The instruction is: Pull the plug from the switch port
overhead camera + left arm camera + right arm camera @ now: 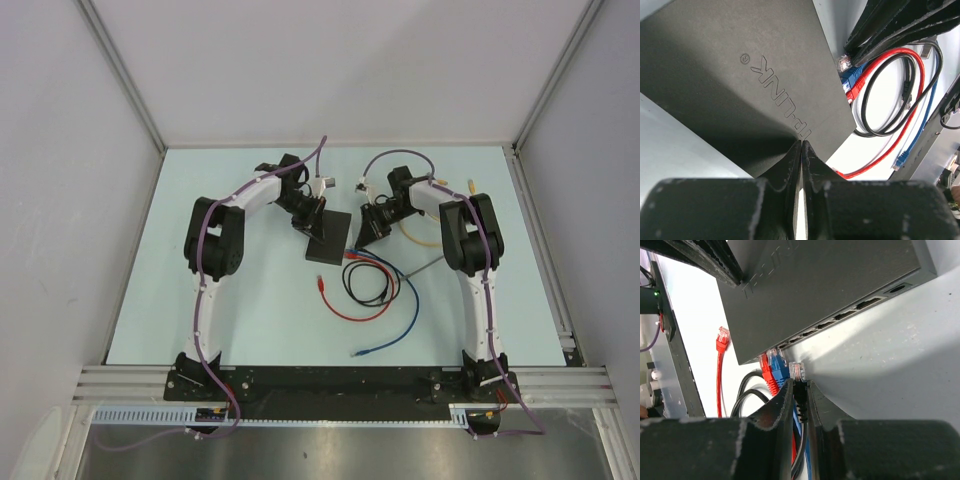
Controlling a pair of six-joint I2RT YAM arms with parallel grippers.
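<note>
1. Right gripper (799, 385) is pinching the black-booted plug (797, 371) between its fingers, with the clear tip sticking out just past the fingertips.
2. Straight ahead of that tip lies the port edge of the switch (830, 285). The tip looks fully exposed, so I judge it to be at or just outside the socket mouth, though this view cannot settle whether the latch is free.
3. Just left of the fingers, a red plug (765, 371) and a blue plug (778, 365) sit at neighbouring ports. The pull should leave them alone.
4. Left gripper (801, 146) has its fingers pressed together, the tips bearing on the switch's top at its near edge, apparently to pin it down.
5. To do the step well, draw the right gripper straight back along the plug's axis, away from the ports. Avoid any twist or sideways drift that could snag the neighbours.
6. Grip the boot firmly, since a slip would leave the plug at the mouth.
7. The left gripper should press down until the tip is well apart from the switch, or the box may slide along.
</note>
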